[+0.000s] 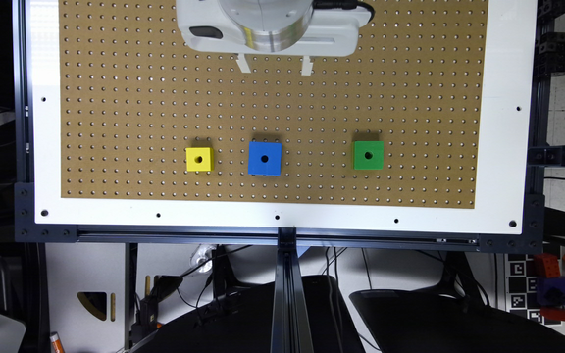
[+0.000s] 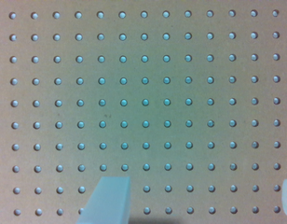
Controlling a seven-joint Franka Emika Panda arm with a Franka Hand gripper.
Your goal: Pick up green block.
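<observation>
Well apart, open pincer [image 1: 275, 64] hovers from green block [image 1: 368, 155].

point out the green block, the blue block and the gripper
green block [image 1: 368, 155]: exterior view, on its top face by the hole
blue block [image 1: 265, 158]: exterior view, top face
gripper [image 1: 272, 64]: exterior view, midway between its fingertips

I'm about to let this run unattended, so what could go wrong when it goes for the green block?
1. The gripper hangs open over bare pegboard, well away from the green block, so the approach must be aimed accurately.
2. The blue block and yellow block sit in the same row; a wrong target is possible.
</observation>
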